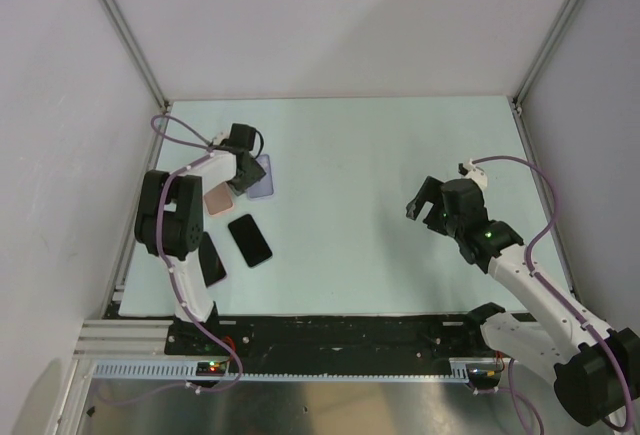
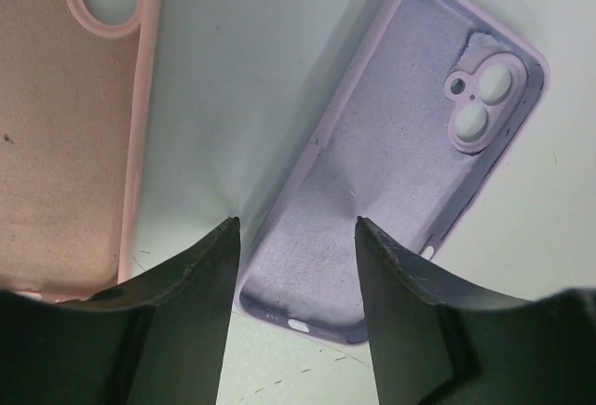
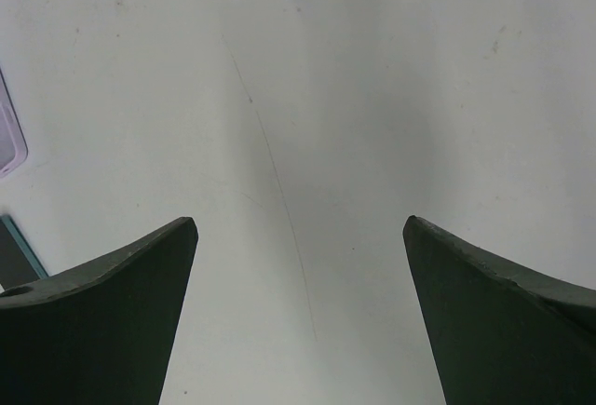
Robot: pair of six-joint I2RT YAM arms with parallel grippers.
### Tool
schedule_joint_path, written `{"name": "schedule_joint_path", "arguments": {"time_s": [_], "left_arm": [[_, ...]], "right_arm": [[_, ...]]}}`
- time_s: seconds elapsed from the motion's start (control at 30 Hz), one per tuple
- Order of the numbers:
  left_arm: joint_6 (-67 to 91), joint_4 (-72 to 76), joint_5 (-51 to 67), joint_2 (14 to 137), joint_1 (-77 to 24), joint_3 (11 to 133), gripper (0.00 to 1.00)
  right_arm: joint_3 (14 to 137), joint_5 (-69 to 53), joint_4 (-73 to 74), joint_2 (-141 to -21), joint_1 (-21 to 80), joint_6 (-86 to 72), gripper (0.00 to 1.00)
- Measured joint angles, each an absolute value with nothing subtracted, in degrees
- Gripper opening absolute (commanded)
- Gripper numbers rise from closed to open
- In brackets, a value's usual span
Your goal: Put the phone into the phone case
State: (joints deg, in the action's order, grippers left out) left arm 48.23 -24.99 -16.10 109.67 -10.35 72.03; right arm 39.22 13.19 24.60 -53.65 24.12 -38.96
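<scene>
The phone point(image 1: 249, 239) is a flat black slab lying on the table in front of the left arm. The salmon-pink phone case point(image 1: 218, 198) lies open side up just behind it; in the left wrist view it fills the left edge point(image 2: 65, 144). My left gripper point(image 1: 245, 180) is open and empty point(image 2: 297, 225). It hovers over the table with its fingertips straddling the near end of a lavender case, and the pink case is to its left. My right gripper point(image 1: 425, 205) is open and empty point(image 3: 300, 223) over bare table at the right, far from both.
A lavender phone case point(image 1: 262, 177) lies open side up beside the pink one, camera cutout at its far end point(image 2: 410, 163). A second black phone point(image 1: 211, 258) lies partly under the left arm. White walls enclose the table on the left, the back and the right.
</scene>
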Motion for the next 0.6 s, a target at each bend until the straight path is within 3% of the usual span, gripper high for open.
{"name": "schedule_joint_path", "arguments": {"time_s": [0.17,0.4,0.6], "left_arm": [[48.14,-25.8,-15.88,109.67,-10.35,72.03,0.38],[48.38,-26.3,-15.0,109.71,-10.55,71.96,0.05],[48.93,-25.82,-15.18,109.16,-12.88,71.2,0.0]], "right_arm": [[39.2,12.62,24.6,-53.65,24.01,-38.96,1.0],[38.85,12.25,24.56,-53.65,23.75,-38.96,0.99],[38.63,11.05,24.51,-53.69,23.75,-38.96,1.0]]}}
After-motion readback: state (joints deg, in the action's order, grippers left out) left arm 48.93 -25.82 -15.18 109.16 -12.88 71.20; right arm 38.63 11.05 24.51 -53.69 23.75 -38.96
